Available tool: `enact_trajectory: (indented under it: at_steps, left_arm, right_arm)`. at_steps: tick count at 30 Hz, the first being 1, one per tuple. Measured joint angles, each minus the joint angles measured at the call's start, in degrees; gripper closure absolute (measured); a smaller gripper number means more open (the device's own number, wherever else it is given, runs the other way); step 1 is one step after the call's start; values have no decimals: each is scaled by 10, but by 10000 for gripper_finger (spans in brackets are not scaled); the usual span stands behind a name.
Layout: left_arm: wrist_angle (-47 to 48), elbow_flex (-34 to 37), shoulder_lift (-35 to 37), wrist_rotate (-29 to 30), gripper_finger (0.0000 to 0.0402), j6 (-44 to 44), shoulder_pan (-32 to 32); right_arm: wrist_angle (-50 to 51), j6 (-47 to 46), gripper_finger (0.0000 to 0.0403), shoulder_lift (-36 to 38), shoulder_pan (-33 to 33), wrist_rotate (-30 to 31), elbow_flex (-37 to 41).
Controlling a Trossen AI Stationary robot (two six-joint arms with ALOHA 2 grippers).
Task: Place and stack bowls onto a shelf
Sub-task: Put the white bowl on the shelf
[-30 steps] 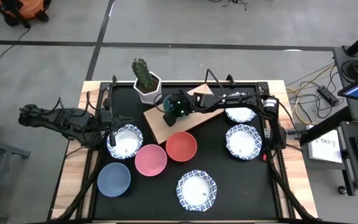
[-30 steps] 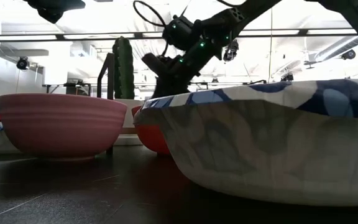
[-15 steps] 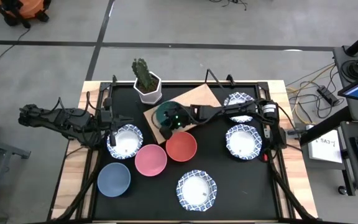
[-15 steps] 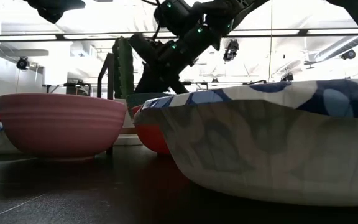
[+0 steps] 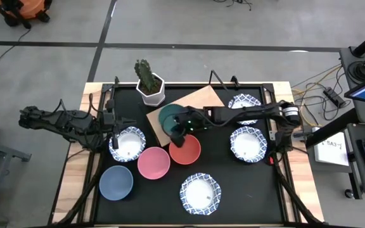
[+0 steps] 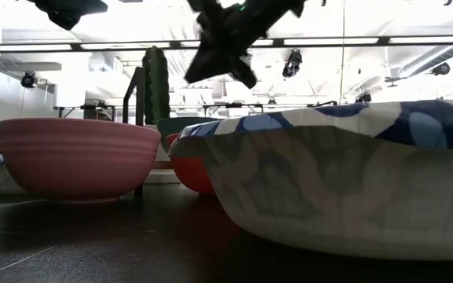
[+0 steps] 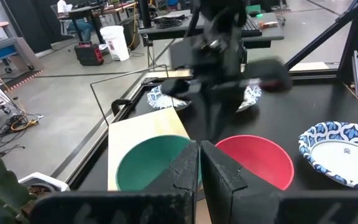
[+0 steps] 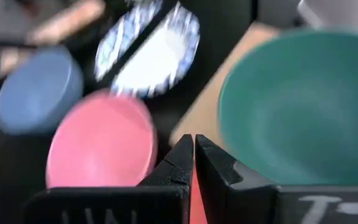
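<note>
Green bowl (image 5: 168, 116) sits upright on the shelf (image 5: 198, 101), at the end nearest the cactus pot (image 5: 151, 90). My right gripper (image 5: 178, 132) hangs just beside it, above the red bowl (image 5: 185, 151), fingers together, holding nothing. My left gripper (image 5: 117, 136) waits at the patterned bowl (image 5: 129, 144), fingers together.

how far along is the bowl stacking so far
Done: one green bowl sits on the wooden shelf. In hand: nothing; the right gripper hangs shut beside it, over the red bowl, and the left gripper waits by a patterned bowl. Left: the other seven bowls, all on the table.
</note>
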State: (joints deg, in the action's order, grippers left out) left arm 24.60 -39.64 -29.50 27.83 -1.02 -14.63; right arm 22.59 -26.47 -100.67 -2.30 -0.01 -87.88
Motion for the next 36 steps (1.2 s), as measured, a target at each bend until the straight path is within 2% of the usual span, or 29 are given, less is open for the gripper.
enact_trajectory:
  at_steps: [3, 9, 13, 19, 23, 25, 29, 36]
  left_arm:
    - [0, 0, 0, 0, 402, 0, 0]
    - [0, 0, -5, 0, 402, 2, 0]
    - [0, 0, -8, 0, 402, 2, 0]
    - [-1, 0, -18, 0, 402, 2, 0]
    - [-9, 0, -25, 0, 402, 1, 0]
    - [-14, 0, -27, 0, 402, 1, 0]
    - [-16, 0, -27, 0, 402, 0, 0]
    - [-16, 0, -27, 0, 402, 0, 0]
  right_arm:
    - [77, 37, 394, 17, 23, -31, 0]
    - [197, 68, 394, 21, 115, -5, 0]
    - [224, 23, 394, 21, 176, 44, 12]
    - [221, -76, 394, 22, 256, 52, 49]
    - [223, -140, 394, 22, 290, 129, 86]
    - [221, -158, 392, 22, 295, 143, 97]
    - [218, -178, 369, 22, 292, 136, 112]
    - [184, -187, 290, 19, 288, 105, 132]
